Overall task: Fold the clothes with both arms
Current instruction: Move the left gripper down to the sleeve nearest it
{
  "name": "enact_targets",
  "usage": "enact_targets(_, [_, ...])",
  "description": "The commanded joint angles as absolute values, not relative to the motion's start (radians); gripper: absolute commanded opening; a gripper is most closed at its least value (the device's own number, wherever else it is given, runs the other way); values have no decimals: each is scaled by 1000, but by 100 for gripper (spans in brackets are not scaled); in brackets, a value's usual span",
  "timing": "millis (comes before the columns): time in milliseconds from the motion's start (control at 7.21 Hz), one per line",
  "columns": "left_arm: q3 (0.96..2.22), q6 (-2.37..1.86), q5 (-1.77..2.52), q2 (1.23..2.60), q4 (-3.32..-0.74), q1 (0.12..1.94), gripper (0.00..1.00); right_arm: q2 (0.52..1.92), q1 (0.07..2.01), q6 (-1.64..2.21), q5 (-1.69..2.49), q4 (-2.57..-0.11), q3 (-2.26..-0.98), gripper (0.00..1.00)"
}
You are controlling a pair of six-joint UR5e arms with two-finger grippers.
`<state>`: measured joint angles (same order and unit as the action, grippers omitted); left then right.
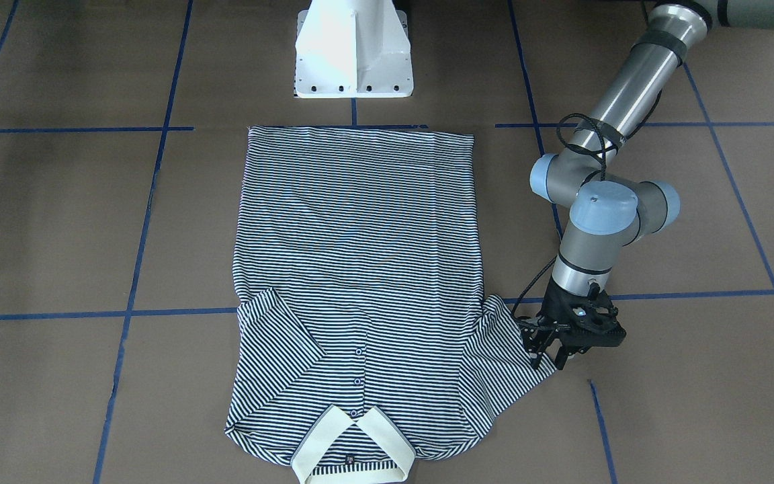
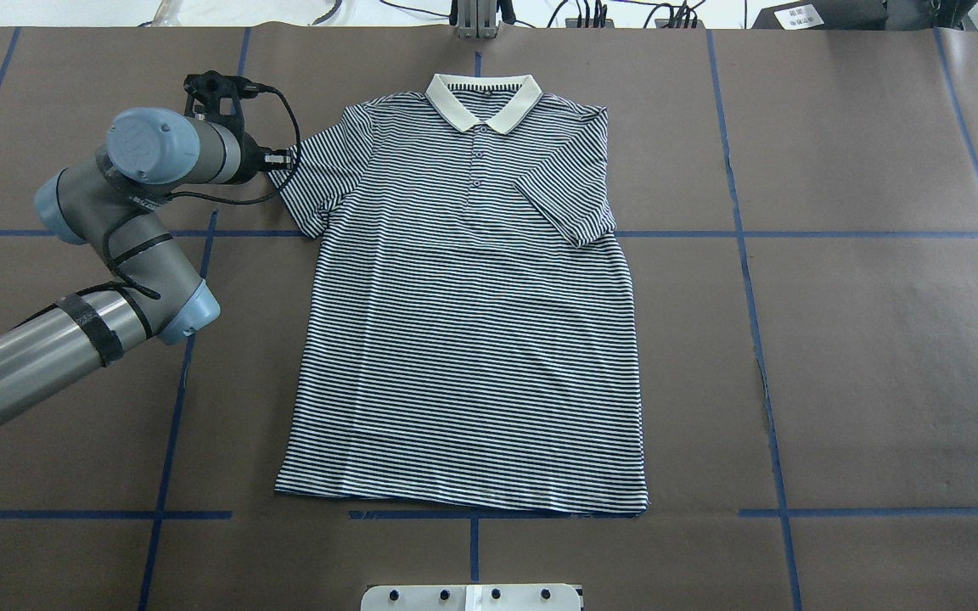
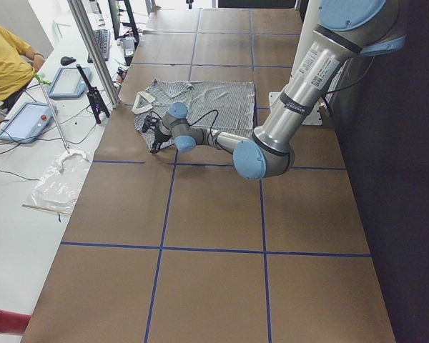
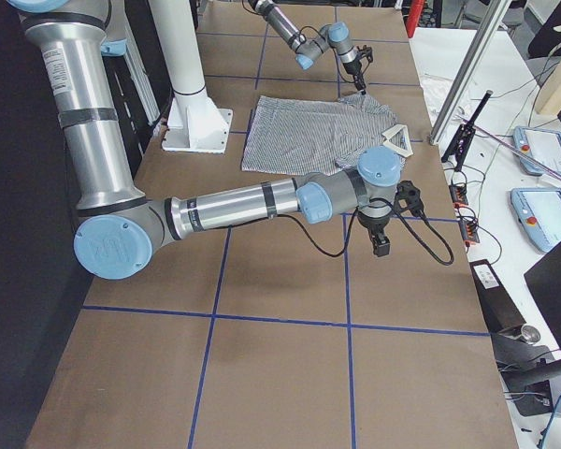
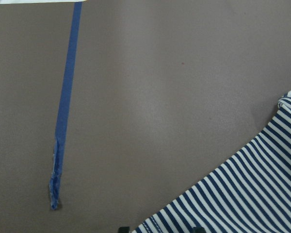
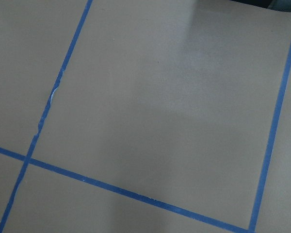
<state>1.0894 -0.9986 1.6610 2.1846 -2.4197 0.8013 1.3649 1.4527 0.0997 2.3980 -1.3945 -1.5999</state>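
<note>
The polo shirt [image 2: 463,322] lies flat in the middle of the brown table [image 2: 879,339], cream collar [image 2: 482,98] at the top of the overhead frame. The sleeve on the right [image 2: 570,199] is already folded in over the chest.

The left gripper [image 1: 547,355] is at the hem of the other sleeve [image 2: 319,182], upper left in that view. Its wrist cam shows two finger tips a moderate gap apart at the bottom edge with striped hem between them, so I'd call it parted and not yet pinching, though that's barely in frame. The right gripper [image 4: 381,245] hangs off past the collar; can't tell its fingers.

The risks, as I see them: it's thin, floppy knit, so the fingers could catch only one layer or slide off the hem. A one-handed pull could also drag the whole shirt askew and wrinkle that smooth body. The collar looks stiffer.
</note>
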Motion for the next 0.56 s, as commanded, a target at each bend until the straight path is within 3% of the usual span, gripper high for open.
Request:
enact_targets(0, [1086,-999,1642,2180,-2460,799,0,1367,1453,100,2398,-1394,-1600,100])
enact_targets(416, [1115,-997,1641,2187,-2456,799,0,1370,1453,101,2398,-1394,-1609,100])
